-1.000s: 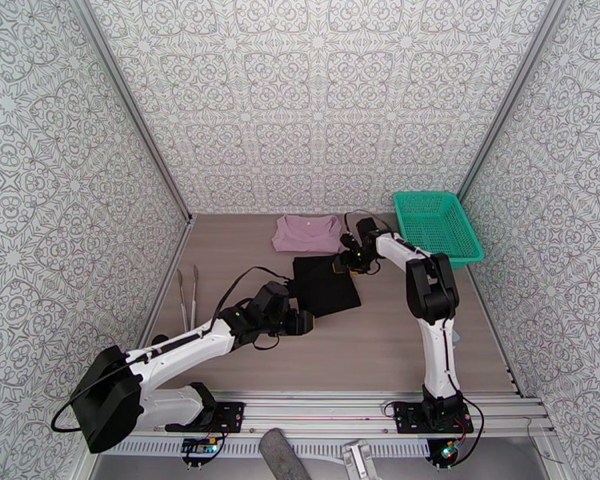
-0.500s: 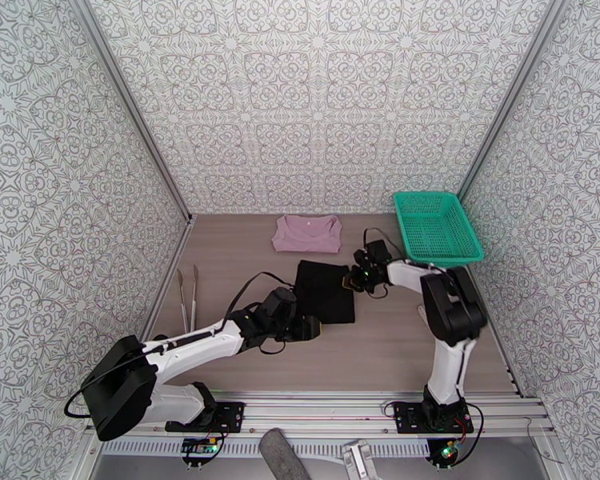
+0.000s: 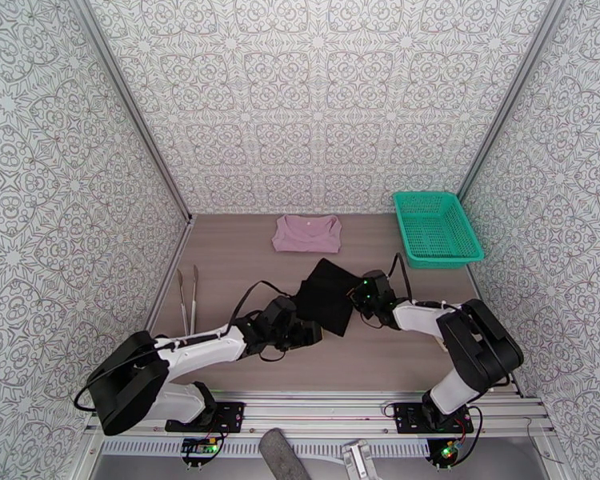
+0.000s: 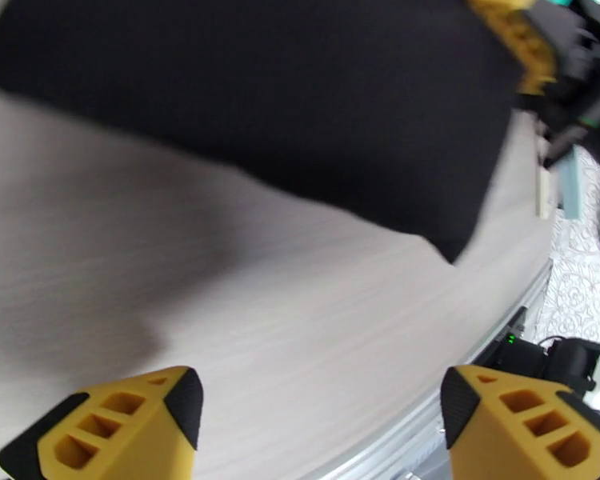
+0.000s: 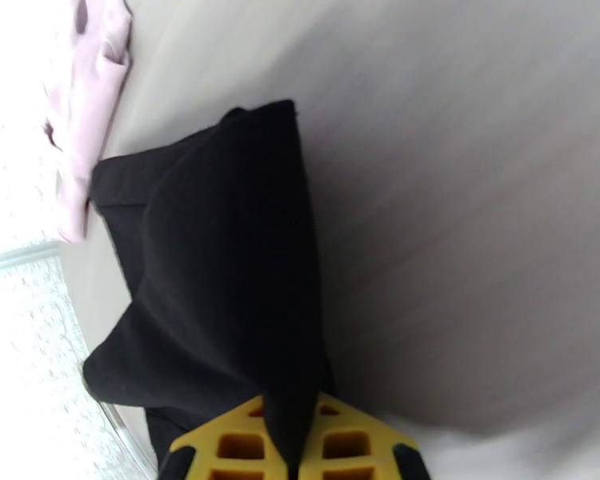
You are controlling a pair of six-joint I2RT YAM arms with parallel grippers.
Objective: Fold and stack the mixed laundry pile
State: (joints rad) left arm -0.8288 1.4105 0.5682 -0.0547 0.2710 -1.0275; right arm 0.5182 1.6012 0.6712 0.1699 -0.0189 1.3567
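The black garment (image 3: pixel 325 296), a limp, matte folded slab, now sits mid-table skewed into a diamond and nearer than a second ago. The right gripper (image 3: pixel 359 294) is clamped on its right edge and dragging it. The left gripper (image 3: pixel 310 334) has let go and stands wide. The soft mauve shirt (image 3: pixel 306 234) lies folded at the far edge, so stacking remains.

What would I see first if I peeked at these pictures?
The black garment in the middle of the table, pinched at its edge by the right gripper. The left gripper is open just short of it. Farther back lie a pink shirt and a teal basket at the right.
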